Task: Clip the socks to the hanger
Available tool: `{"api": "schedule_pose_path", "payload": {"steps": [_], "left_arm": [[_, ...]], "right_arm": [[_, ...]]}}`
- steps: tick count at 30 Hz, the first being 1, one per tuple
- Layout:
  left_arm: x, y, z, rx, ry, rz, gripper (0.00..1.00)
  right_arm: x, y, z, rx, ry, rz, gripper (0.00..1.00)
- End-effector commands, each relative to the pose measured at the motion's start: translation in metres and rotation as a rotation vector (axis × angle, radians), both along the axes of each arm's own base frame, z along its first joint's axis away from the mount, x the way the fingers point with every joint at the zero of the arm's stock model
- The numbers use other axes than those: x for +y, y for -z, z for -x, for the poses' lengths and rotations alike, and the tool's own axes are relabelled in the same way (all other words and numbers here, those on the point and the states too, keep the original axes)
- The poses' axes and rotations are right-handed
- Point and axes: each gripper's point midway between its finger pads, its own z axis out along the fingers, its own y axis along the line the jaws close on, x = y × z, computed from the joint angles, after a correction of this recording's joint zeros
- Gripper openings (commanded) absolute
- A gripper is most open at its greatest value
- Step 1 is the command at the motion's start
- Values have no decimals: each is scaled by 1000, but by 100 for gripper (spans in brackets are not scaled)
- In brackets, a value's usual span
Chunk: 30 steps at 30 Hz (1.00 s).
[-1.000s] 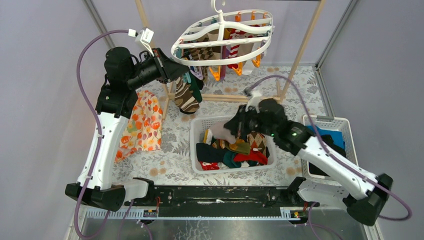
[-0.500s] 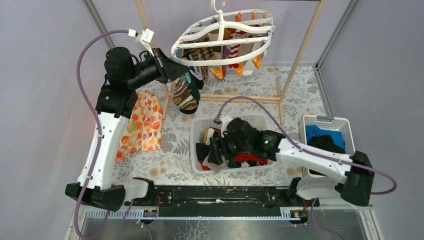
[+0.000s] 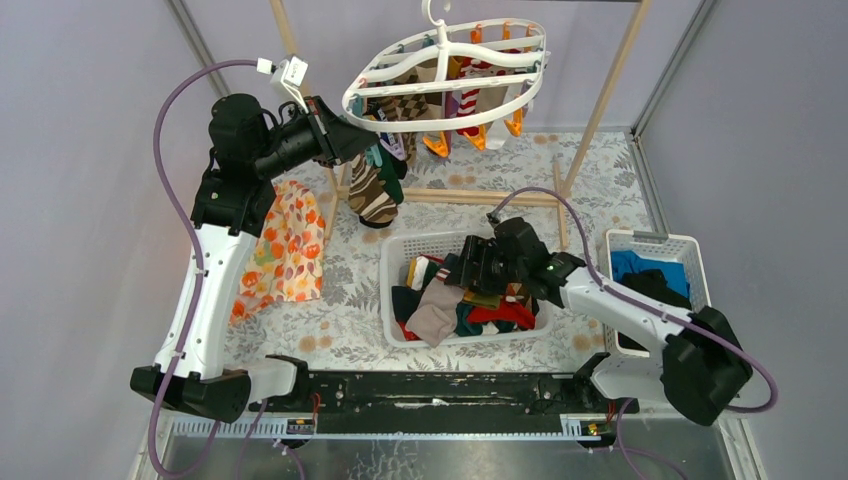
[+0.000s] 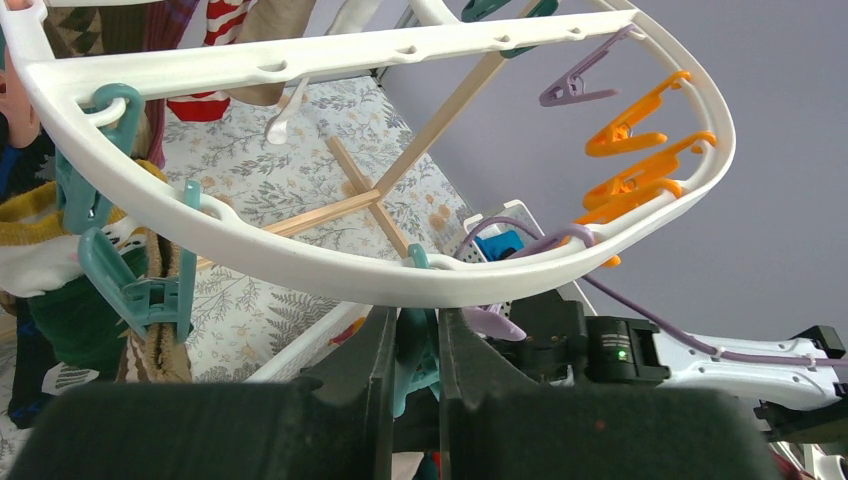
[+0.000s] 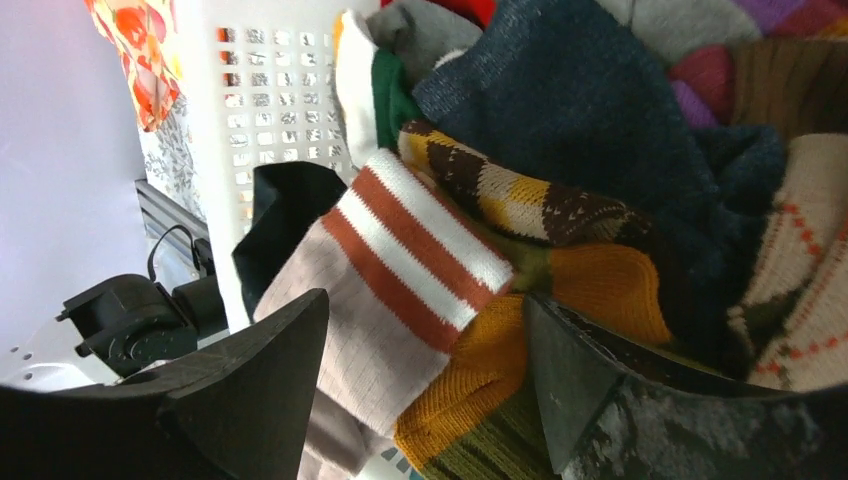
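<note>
The white oval hanger (image 3: 400,115) hangs at the back with several socks (image 3: 372,190) clipped under it. My left gripper (image 3: 365,140) is up at its near rim (image 4: 300,265), shut on a teal clip (image 4: 415,350) that hangs just below the rim. More socks (image 3: 495,312) fill the white basket (image 3: 393,262). My right gripper (image 3: 455,272) hovers over them, open and holding nothing. A pale pink sock with orange and white stripes (image 5: 390,290) lies loose beneath its jaws (image 5: 425,298), beside a mustard sock (image 5: 560,300), and drapes towards the basket's front (image 3: 436,312).
An orange floral cloth (image 3: 285,250) hangs at the left. A second white basket (image 3: 640,243) at the right holds blue and black clothes. The pale wooden rack's foot (image 3: 480,197) crosses the floral table just behind the sock basket.
My right gripper came down into the basket, opened and let go of the pale pink sock, then drew back over the pile. The left arm has not moved.
</note>
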Motion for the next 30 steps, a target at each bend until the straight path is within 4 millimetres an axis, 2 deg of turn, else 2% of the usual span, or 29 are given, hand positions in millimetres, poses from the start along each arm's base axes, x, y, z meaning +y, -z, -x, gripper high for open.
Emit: {"api": "schedule_pose_path", "payload": {"steps": [1,8,10,12,20,25,30], "left_arm": [[-3,-13,9,-47,30,3,1],[-3,-12,8,-49,31,-1,1],[-3,-12,8,-52,31,-2,1],[-3,-13,8,-53,32,-3,1],[-3,-12,9,-54,34,3,1],[-3,-14,9,-62,35,0,1],[-3,-13,10,-61,38,-1,1]], "right_arm": [[24,-15,-6,36,-18,-150,77],[41,-27,-18,91,5,-373,75],[44,-40,-22,77,12,-467,74],[46,-48,-23,75,18,-519,73],[45,-57,-27,58,75,-642,72],[47,-47,-30,73,83,-633,70],[46,-22,-35,72,82,-527,68]]}}
